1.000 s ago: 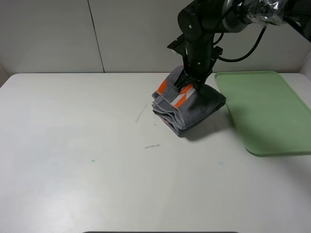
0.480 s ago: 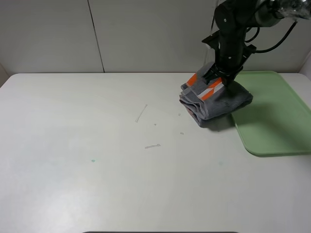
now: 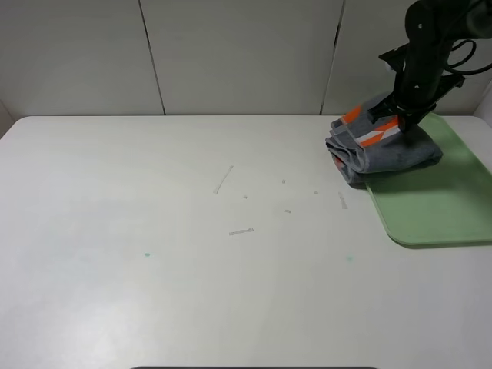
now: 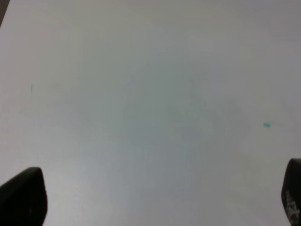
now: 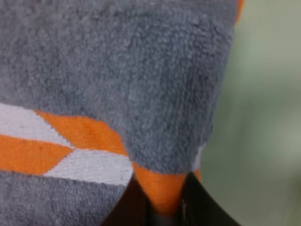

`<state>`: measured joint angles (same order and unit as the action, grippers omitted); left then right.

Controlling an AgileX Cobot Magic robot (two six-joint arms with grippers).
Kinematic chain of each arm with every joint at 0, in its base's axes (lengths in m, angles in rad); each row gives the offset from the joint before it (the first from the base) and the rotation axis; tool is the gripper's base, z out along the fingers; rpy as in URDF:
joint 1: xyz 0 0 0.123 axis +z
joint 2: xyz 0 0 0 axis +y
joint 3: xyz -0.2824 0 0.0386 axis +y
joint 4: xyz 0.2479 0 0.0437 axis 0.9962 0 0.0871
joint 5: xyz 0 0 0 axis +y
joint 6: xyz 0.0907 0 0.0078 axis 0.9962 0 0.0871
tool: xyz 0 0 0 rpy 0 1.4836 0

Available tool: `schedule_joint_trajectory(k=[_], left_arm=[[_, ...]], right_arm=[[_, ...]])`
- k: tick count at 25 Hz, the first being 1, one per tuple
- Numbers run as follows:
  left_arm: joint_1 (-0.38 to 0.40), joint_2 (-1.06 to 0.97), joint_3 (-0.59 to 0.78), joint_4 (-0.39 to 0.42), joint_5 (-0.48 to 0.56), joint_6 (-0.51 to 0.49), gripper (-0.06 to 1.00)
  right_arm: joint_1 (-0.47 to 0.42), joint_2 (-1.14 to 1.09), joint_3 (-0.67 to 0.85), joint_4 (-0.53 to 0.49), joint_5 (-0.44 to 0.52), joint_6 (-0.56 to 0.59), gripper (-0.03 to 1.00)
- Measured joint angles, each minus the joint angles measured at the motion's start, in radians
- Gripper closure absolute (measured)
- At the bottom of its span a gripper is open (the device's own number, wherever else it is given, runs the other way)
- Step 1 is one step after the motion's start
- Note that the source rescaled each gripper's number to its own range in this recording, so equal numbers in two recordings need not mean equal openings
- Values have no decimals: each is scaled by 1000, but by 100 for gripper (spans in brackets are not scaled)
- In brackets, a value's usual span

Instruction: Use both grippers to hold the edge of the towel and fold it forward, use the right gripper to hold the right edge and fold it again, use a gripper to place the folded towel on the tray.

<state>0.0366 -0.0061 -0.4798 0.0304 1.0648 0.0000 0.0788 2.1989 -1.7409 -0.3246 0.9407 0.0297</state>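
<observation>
The towel (image 3: 388, 150) is a folded grey bundle with orange and white patches. It hangs partly over the left rim of the pale green tray (image 3: 446, 204), and its stacked folds face left. My right gripper (image 3: 400, 119) is shut on the top of the bundle. In the right wrist view the towel (image 5: 141, 70) fills the frame, with a pinch of cloth between the dark jaws of the right gripper (image 5: 162, 205) and the tray (image 5: 265, 117) blurred beside it. My left gripper (image 4: 155, 200) stands open over bare white table and holds nothing. It is out of the high view.
Small bits of lint (image 3: 241, 231) and a thin pale strand (image 3: 224, 180) lie on the white table (image 3: 154, 231) near its middle. A tiny teal speck (image 4: 266, 125) marks the surface under the left gripper. A panelled wall stands behind the table.
My right gripper has carried the folded towel to the right, from the table's middle to the tray's left rim. The left gripper has not changed.
</observation>
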Motion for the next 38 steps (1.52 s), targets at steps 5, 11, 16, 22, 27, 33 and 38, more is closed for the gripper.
schedule_joint_trajectory(k=[5, 11, 16, 22, 27, 33, 38], left_arm=[[0, 0, 0, 0, 0, 0, -6], [0, 0, 0, 0, 0, 0, -6], [0, 0, 0, 0, 0, 0, -6], [0, 0, 0, 0, 0, 0, -6], [0, 0, 0, 0, 0, 0, -6], [0, 0, 0, 0, 0, 0, -6], [0, 0, 0, 0, 0, 0, -6]], right_arm=[[-93, 0, 0, 71, -29, 0, 88], [-167, 0, 0, 129, -46, 1, 88], [-182, 0, 0, 160, -45, 1, 88], [-182, 0, 0, 162, -47, 1, 88], [-182, 0, 0, 158, -44, 1, 37], [-182, 0, 0, 152, -41, 1, -1], [-182, 0, 0, 158, -32, 1, -3]])
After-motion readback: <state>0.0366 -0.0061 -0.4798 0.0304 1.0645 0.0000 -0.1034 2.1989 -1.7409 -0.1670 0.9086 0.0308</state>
